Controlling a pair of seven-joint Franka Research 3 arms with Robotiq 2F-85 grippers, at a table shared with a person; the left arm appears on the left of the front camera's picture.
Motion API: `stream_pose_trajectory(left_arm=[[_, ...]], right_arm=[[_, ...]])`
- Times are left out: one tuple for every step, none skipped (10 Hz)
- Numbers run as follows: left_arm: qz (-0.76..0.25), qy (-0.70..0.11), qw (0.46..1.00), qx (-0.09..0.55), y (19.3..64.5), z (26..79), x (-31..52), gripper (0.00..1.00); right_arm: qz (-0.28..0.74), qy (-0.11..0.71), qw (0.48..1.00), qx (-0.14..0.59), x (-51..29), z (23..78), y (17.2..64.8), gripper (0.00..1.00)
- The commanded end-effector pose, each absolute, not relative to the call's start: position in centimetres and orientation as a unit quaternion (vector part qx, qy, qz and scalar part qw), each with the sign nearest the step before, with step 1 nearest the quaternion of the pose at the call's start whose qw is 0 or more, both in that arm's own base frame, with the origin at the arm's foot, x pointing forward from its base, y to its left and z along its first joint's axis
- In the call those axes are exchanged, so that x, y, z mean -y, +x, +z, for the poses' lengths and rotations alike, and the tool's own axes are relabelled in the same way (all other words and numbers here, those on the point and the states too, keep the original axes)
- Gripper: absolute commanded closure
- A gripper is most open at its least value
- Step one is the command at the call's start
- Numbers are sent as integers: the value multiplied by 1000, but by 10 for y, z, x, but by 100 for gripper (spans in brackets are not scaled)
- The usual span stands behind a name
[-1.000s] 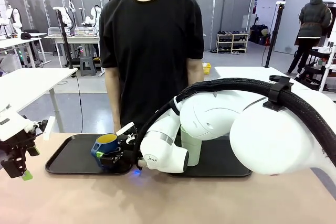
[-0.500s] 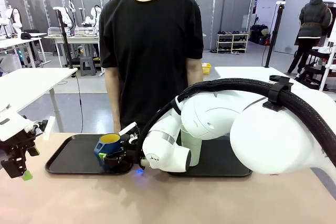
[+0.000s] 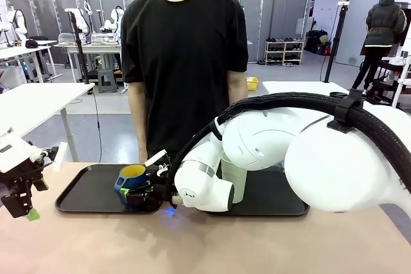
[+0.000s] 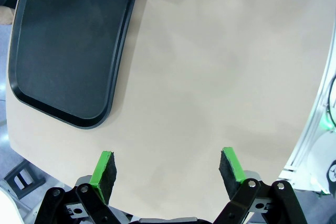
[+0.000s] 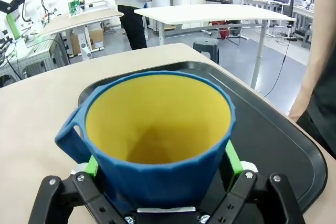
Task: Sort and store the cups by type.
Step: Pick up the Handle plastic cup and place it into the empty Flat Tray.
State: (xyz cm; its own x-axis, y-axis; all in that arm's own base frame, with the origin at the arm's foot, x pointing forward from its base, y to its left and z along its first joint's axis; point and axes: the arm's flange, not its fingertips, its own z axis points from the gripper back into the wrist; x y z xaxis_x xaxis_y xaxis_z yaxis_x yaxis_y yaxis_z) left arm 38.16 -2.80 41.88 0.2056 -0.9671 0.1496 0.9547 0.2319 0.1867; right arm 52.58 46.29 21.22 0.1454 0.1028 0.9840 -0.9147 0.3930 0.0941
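— Cups check: our blue mug (image 3: pixel 131 178) sits upright on the left black tray (image 3: pixel 83 198), at its right end, while the pale green tumbler (image 3: pixel 234 183) stands on the right tray (image 3: pixel 282 201), mostly behind our right arm.

— So 2 cups, 2 trays. Sorted?

— Looks like it, we'd judge. Our right tool (image 5: pixel 164 174) has its jaws spread wide, green pads (image 5: pixel 231 158) flanking the mug, no squeeze that we can see.

— And the left tool (image 4: pixel 167 167)?

— Wide open, empty, hovering above bare counter (image 4: pixel 220 72) beside the tray. Left to do: back out.
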Motion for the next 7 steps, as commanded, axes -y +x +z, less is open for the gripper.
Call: stream_pose_trajectory(left_arm=[[-615,37,779,114,382,420,28,0],[-615,37,779,114,382,420,28,0],[-615,37,779,114,382,420,28,0],[-615,37,779,114,382,420,28,0],[-615,37,779,114,382,420,28,0],[-615,37,779,114,382,420,28,0],[-615,37,779,114,382,420,28,0]], right_arm=[[399,372,639,543,-457,212,498,0],[399,373,637,544,-456,212,497,0],[399,371,637,546,-455,213,497,0],[399,370,638,546,-455,213,496,0],[400,368,638,545,-454,213,495,0],[399,366,640,545,-452,214,493,0],[400,364,641,544,-450,215,490,0]])
